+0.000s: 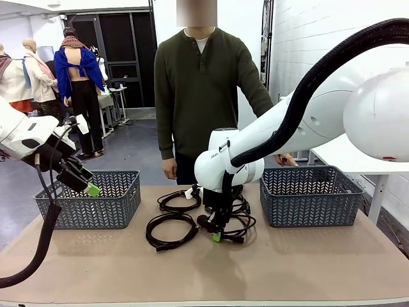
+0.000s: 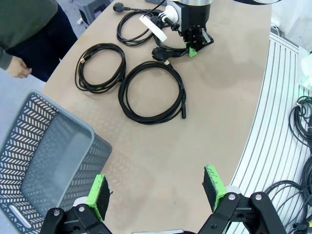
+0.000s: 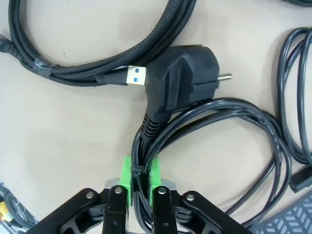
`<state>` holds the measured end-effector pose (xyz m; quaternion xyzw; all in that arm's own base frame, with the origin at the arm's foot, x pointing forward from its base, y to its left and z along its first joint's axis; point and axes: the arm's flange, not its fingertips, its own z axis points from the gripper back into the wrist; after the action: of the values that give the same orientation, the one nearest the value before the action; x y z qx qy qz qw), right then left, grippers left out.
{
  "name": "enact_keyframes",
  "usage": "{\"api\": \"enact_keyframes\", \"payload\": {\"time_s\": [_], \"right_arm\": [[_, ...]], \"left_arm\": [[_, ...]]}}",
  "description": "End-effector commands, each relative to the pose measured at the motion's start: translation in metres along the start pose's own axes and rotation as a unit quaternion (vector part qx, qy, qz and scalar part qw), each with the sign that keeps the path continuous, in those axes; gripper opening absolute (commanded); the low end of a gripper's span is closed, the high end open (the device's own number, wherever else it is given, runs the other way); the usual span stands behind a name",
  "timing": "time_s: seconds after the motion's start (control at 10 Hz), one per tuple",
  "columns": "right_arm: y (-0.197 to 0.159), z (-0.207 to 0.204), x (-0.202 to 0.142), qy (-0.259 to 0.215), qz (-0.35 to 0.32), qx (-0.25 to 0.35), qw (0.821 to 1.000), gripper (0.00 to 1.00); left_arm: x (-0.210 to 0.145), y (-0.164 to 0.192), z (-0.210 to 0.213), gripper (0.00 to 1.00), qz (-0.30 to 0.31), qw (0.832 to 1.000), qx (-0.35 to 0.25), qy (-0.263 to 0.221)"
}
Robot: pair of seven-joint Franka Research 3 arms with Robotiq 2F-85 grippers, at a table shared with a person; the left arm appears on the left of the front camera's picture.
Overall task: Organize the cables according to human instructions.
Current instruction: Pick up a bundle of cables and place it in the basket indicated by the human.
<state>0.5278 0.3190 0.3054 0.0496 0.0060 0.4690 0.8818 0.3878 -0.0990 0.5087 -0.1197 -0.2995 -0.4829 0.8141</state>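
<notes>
A tan desk (image 1: 307,262) runs across the shot, with a person (image 1: 201,83) in a dark green top standing at the far side, one hand (image 1: 169,169) hanging at the edge. Two grey mesh baskets sit on it: the left basket (image 1: 96,204) and the right basket (image 1: 310,204), well apart.

Between them lie the cables, four black coils. The near-left coil (image 1: 171,231) lies flat on its own, with another behind it (image 1: 179,201). The other two overlap under the right arm, whose white body blocks much of them from the front.

Down at the desk, the right fingers (image 3: 126,173) are pinching the bundled strands of a power cord (image 3: 234,109) between the green pads. Its round black mains plug (image 3: 183,80) lies just ahead of them. It's a crowded spot: a braided cable's USB plug (image 3: 136,75) with a blue insert touches that mains plug, another cord (image 3: 287,97) curves along the side, and a basket corner (image 3: 287,224) sits close by.

The left fingers (image 2: 100,195) are spread wide and hold nothing. They hover over bare desk beside the left basket, well short of the coils.
</notes>
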Motion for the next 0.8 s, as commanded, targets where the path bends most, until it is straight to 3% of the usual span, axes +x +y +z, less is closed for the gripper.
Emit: {"api": "enact_keyframes", "payload": {"time_s": [0.0,0.4,0.7], "right_arm": [[0.010,-0.003,0.004,0.014,-0.017,0.009,1.000,0.00],[0.028,0.019,-0.001,0.011,-0.013,-0.027,0.999,0.00],[0.038,0.067,-0.010,0.026,0.057,-0.090,0.994,0.00]], "left_arm": [[-0.004,0.003,-0.002,1.00,-0.009,1.000,-0.009,-0.008],[-0.004,0.003,-0.002,1.00,-0.009,1.000,-0.009,-0.008],[-0.004,0.003,-0.002,1.00,-0.009,1.000,-0.009,-0.008]]}}
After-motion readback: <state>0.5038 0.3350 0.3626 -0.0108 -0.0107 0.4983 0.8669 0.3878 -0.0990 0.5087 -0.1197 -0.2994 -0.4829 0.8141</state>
